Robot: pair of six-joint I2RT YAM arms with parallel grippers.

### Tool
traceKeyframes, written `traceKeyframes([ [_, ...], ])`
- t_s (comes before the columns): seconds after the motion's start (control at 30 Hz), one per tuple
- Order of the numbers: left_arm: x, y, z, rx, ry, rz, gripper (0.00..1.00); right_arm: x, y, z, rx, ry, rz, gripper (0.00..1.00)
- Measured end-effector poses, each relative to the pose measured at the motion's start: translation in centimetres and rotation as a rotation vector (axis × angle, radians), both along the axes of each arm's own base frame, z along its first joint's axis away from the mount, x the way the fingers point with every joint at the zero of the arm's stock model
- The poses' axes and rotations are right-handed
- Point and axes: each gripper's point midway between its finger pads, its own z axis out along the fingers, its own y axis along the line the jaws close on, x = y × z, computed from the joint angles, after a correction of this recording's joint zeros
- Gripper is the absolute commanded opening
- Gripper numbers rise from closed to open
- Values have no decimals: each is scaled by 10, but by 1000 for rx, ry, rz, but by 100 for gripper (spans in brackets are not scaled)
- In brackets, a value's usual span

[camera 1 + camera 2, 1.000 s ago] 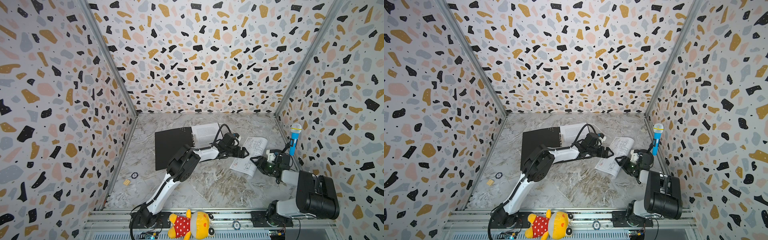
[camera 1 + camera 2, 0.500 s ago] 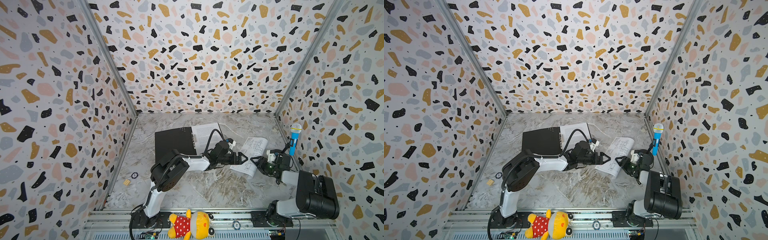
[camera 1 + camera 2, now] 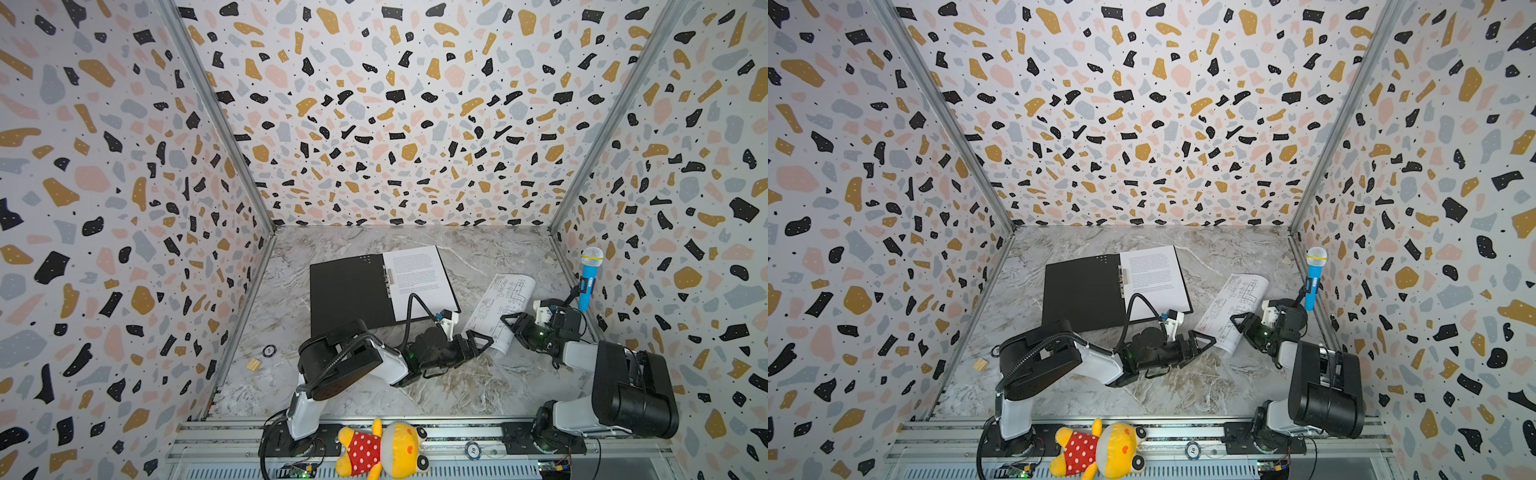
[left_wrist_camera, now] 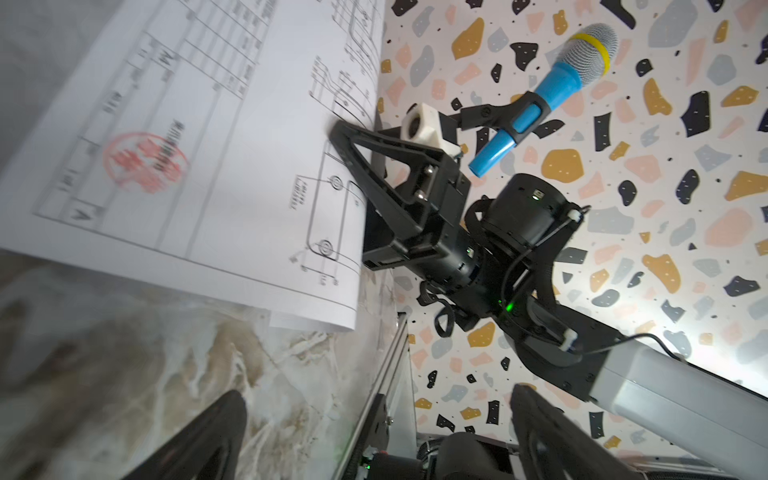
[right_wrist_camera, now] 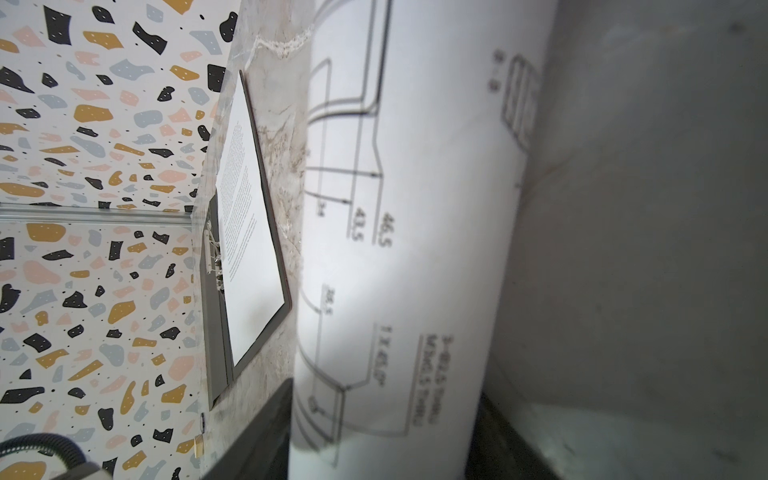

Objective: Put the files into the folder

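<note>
The folder (image 3: 349,291) lies open on the table, black inside up, with its metal clip along the spine. The text sheet (image 3: 417,278) rests flat on the folder's right half, also seen in the right wrist view (image 5: 245,232). To its right the drawing sheet (image 3: 503,303) is bowed upward. My right gripper (image 3: 509,322) is shut on that sheet's right edge, and the paper curves between the fingers (image 5: 291,432). My left gripper (image 3: 482,340) is open and empty, low over the table beside the drawing sheet's near left corner (image 4: 324,307). The red stamp (image 4: 143,162) shows there.
A blue toy microphone (image 3: 588,282) stands on a clip by the right wall, just behind my right arm. A plush toy (image 3: 384,451) lies on the front rail. A small wooden block (image 3: 252,365) and a round chip (image 3: 269,351) sit near the left wall.
My left arm has drawn back from the folder toward the front, jaws widening. The right arm and its sheet have stayed put.
</note>
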Motion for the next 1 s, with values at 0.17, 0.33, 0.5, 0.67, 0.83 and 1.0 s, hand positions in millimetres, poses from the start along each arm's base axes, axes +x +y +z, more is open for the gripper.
traceKeyframes([
  [0.17, -1, -5, 7, -79, 33, 40, 100, 0, 0, 0, 3, 1, 2, 62],
  [0.33, 1, -7, -20, -73, 104, 73, 97, 0, 1, 0, 3, 0, 3, 62],
  [0.5, -5, -14, -35, -70, 143, 75, 93, 0, 0, 0, 2, -1, 5, 62],
  [0.67, -2, -23, -31, -107, 159, 83, 87, 0, 0, 0, 1, -2, 5, 62],
  [0.83, 3, -28, -33, -148, 184, 105, 84, 0, 0, 0, 1, -2, 5, 62],
  [1.0, 8, -31, -34, -168, 204, 128, 80, 0, 1, 0, 0, -3, 7, 62],
])
